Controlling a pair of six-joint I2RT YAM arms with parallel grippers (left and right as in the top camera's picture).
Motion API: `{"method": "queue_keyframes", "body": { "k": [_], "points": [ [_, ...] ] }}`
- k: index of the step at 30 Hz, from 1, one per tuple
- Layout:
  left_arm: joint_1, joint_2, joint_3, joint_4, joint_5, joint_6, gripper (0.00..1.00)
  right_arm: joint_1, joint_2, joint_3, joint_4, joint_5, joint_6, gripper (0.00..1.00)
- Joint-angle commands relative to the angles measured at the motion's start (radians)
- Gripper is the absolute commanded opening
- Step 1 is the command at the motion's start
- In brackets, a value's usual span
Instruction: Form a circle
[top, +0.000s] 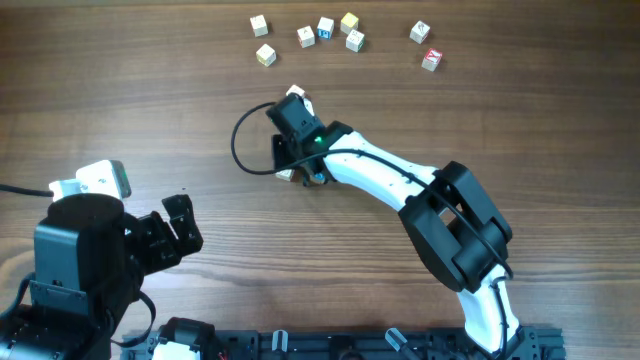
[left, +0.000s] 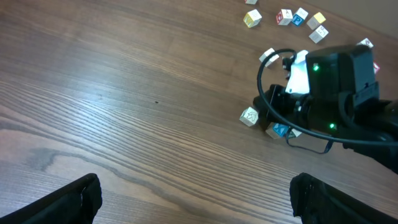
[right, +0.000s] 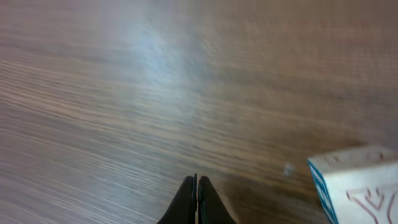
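right gripper (right: 196, 186): my jaws clenched, empty, a lettered cube (right: 357, 183) just beside | left gripper (top: 172, 232): released, nothing held | circle (top: 325, 28): four-cube arc at far edge, not closed | remaining: loose cubes (top: 420, 33) to add

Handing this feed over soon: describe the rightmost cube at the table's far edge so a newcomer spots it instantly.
Find the white right arm reaching across the wooden table. Beyond it, toward the far edge, two cubes sit apart from the larger cluster. Yours is the nearer cube, showing red where its neighbour is pale.
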Motion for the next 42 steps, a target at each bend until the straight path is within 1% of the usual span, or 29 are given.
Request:
{"method": "queue_keyframes", "body": {
  "k": [1, 4, 6, 13, 17, 20, 24, 27, 33, 35, 39, 42],
  "points": [
    [0.006, -0.001, -0.001, 0.002, -0.013, -0.006, 1.0, 0.004, -0.014, 0.042, 0.022, -0.037, -0.043, 0.05],
    [0.007, -0.001, -0.001, 0.002, -0.013, -0.006, 1.0, 0.014, -0.013, 0.038, 0.021, -0.102, -0.053, 0.05],
    [0.007, -0.001, -0.001, 0.002, -0.013, -0.006, 1.0, 0.044, -0.013, 0.038, 0.01, -0.125, -0.102, 0.05],
    [0.007, -0.001, -0.001, 0.002, -0.013, -0.006, 1.0, 0.141, -0.013, 0.024, -0.093, -0.002, -0.097, 0.05],
    [0.007, -0.001, -0.001, 0.002, -0.013, -0.006, 1.0, 0.142, -0.013, 0.005, -0.152, 0.045, -0.03, 0.05],
    [0.007, -0.001, -0.001, 0.002, -0.013, -0.006, 1.0, 0.14, -0.013, 0.003, -0.182, 0.12, 0.033, 0.05],
    [0.006, -0.001, -0.001, 0.002, -0.013, -0.006, 1.0, 0.126, -0.013, 0.003, -0.182, 0.135, 0.035, 0.05],
    [0.007, -0.001, -0.001, 0.002, -0.013, -0.006, 1.0, 0.116, -0.013, 0.003, -0.188, 0.146, 0.063, 0.05],
    [0.007, -0.001, -0.001, 0.002, -0.013, -0.006, 1.0, 0.111, -0.013, 0.003, -0.189, 0.158, 0.061, 0.05],
    [0.007, -0.001, -0.001, 0.002, -0.013, -0.006, 1.0, 0.111, -0.013, 0.003, -0.189, 0.145, 0.054, 0.05],
    [0.006, -0.001, -0.001, 0.002, -0.013, -0.006, 1.0, 0.12, -0.019, 0.003, -0.179, -0.013, 0.013, 0.05],
    [0.007, -0.001, -0.001, 0.002, -0.013, -0.006, 1.0, 0.137, -0.03, 0.003, -0.126, -0.072, -0.028, 0.05]
  ]
}}
